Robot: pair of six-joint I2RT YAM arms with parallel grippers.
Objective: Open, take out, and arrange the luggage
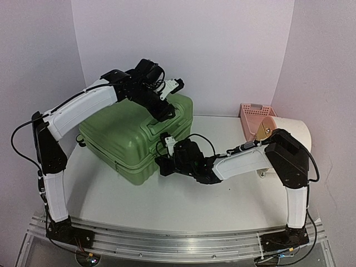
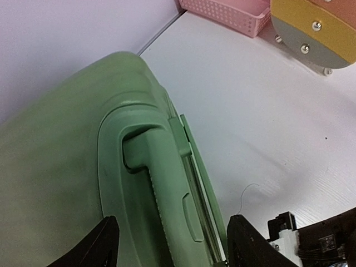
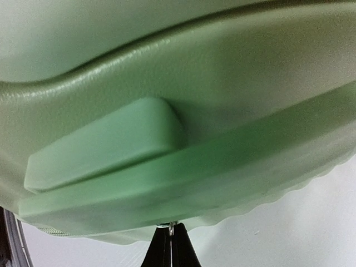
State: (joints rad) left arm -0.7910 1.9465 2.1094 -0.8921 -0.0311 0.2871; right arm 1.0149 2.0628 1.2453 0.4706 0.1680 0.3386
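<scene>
Left gripper [image 2: 172, 231] spread astride the handle [image 2: 161, 183] of the luggage [image 2: 55, 167]; right gripper [image 3: 169, 238] pressed together under its edge [image 3: 233, 178], perhaps touching.

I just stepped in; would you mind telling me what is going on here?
Two robot arms are working on the closed light-green luggage, which lies flat on the table. The left gripper hangs open over its handle, one finger on each side. The right gripper is shut at the seam, apparently pinching the zipper pull. Nothing is unzipped yet.
</scene>
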